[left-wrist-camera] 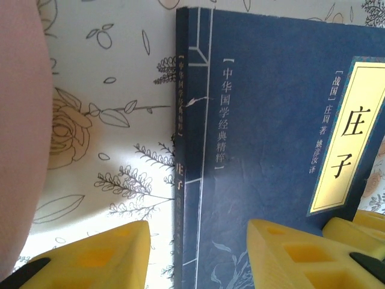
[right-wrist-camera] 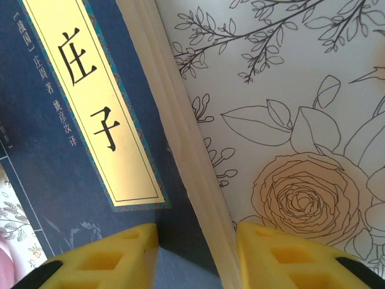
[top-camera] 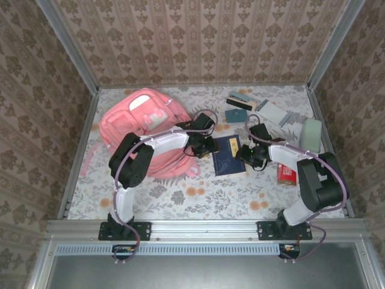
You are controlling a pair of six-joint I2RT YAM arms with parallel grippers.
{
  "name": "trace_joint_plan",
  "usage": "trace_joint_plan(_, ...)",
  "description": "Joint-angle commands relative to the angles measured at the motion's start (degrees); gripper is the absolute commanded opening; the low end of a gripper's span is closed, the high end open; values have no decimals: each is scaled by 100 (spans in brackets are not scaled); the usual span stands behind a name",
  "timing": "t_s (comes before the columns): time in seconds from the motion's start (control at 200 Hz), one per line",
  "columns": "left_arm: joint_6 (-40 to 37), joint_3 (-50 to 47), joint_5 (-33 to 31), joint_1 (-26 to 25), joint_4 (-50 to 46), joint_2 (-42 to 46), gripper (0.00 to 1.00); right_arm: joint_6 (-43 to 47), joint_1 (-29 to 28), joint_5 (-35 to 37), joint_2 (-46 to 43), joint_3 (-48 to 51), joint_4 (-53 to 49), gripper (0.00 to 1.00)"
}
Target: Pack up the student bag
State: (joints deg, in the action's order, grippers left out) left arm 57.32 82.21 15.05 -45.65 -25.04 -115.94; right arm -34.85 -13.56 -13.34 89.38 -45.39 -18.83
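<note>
- blue book (top-camera: 228, 158) lies flat between the grippers, long axis near to far, student bag (top-camera: 135, 120) just left
- left gripper (left-wrist-camera: 198, 259), nearer the bag, straddles the spine; right gripper (right-wrist-camera: 195, 259) straddles the page edge; both fingers apart

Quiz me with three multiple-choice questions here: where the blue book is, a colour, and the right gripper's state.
1. Where does the blue book lie relative to the student bag? A inside it; B on the table to its right; C on top of it.
2. What colour is the book's title label? A yellow; B green; C white.
3. The right gripper is: A shut on a pen; B shut on a strap; C open astride the book's page edge.
Answers: B, it lies flat on the cloth beside the bag. A, the strip is plainly yellow. C, its fingers stand apart, one each side of that edge.
</note>
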Motion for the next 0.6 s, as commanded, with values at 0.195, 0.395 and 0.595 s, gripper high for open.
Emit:
trace_joint_plan(0.195, -222, -29, 120, -38, -601, -5, 47, -64, -16, -150, 381, -162, -39, 35)
trace_joint_plan(0.395, -246, 141, 362, -47, -560, -254, 47, -209, -35, -296, 491, -20, 93, 34)
trace_joint_plan(0.595, -142, 447, 836, -47, -249, -629, 46, -421, -97, -439, 497, 43, 255, 34)
